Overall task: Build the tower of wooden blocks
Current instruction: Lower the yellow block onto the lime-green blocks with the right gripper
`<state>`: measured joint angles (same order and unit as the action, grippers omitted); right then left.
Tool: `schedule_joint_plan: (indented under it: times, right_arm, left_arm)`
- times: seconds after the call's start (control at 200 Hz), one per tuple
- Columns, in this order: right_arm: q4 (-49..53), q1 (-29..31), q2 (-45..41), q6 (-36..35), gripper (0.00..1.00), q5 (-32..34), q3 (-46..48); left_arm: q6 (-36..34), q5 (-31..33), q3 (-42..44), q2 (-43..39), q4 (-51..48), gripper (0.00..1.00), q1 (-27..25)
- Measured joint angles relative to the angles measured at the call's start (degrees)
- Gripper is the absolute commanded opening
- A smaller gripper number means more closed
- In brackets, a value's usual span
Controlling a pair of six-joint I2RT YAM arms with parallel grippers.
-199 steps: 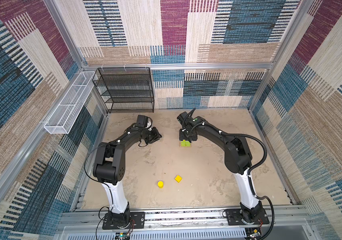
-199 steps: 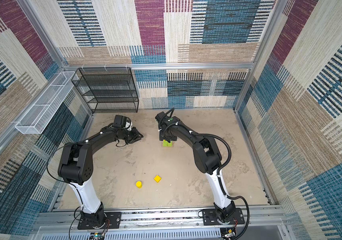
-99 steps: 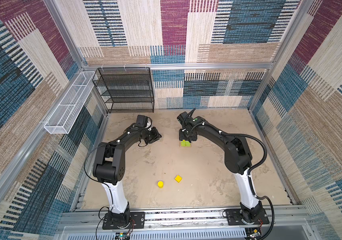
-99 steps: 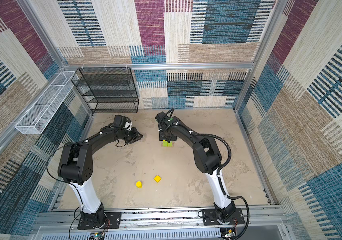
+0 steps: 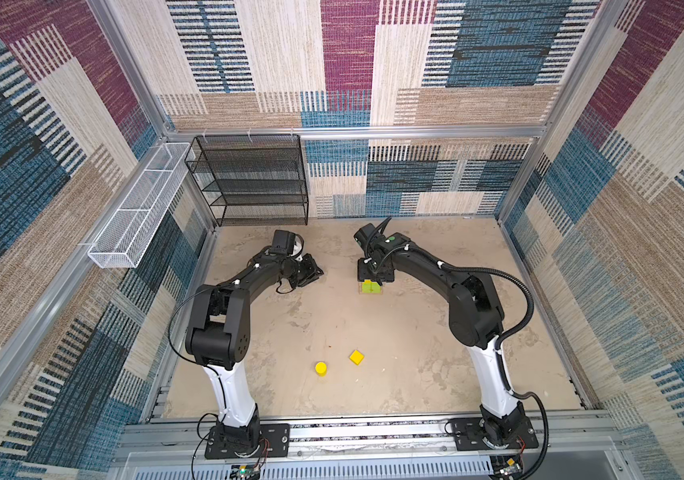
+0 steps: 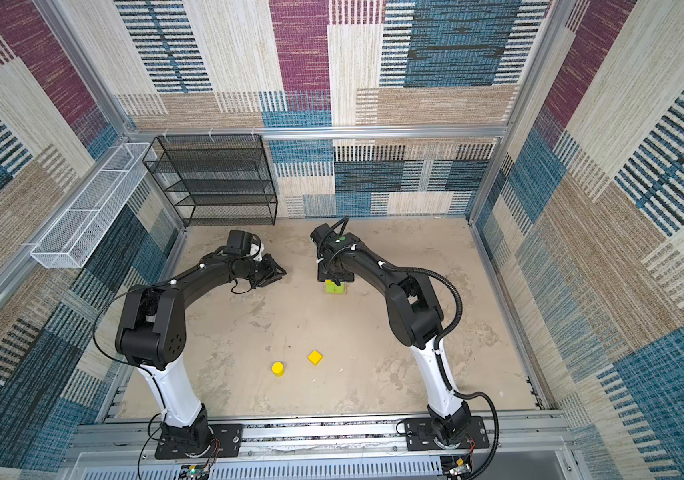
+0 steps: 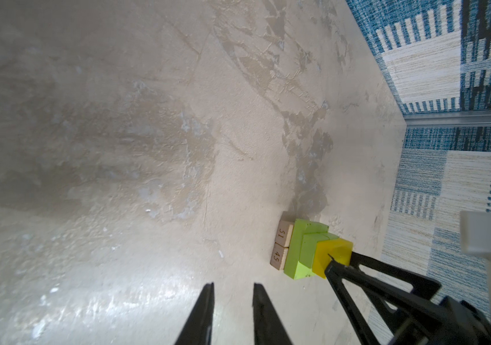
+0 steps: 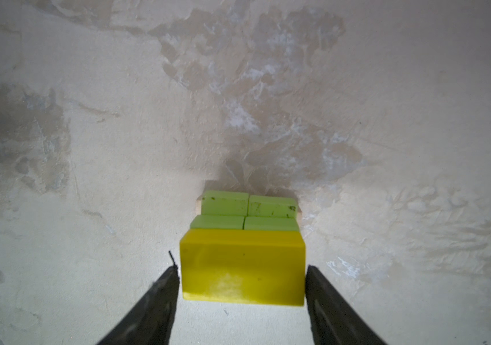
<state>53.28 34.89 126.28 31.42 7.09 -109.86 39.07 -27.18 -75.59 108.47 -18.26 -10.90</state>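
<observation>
Wood block tower [image 5: 370, 287] nears its final layers

On the sandy surface [image 5: 415, 332] the tower stands toward the back: tan planks [image 7: 281, 248], lime-green blocks [image 8: 247, 206], yellow bar [image 8: 238, 257] topmost. The right pincer [image 8: 241, 270] flanks the bar's ends; gripping or free, I cannot tell. The left pincer [image 7: 233, 286] sits partly open, empty. Up front, yellow cube [image 5: 356, 357] and cylinder [image 5: 321, 368] look light, rigid, slick: pinch opposite sides, low.
</observation>
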Motion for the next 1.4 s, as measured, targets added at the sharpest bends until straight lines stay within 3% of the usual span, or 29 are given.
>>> schedule_joint_plan:
  times: [1.402]
  right_arm:
    - [0.15, -0.04, 0.07, 1.68, 0.69, 0.42, -0.35]
  left_arm:
    - [0.00, -0.20, 0.07, 0.00, 0.00, 0.27, 0.31]
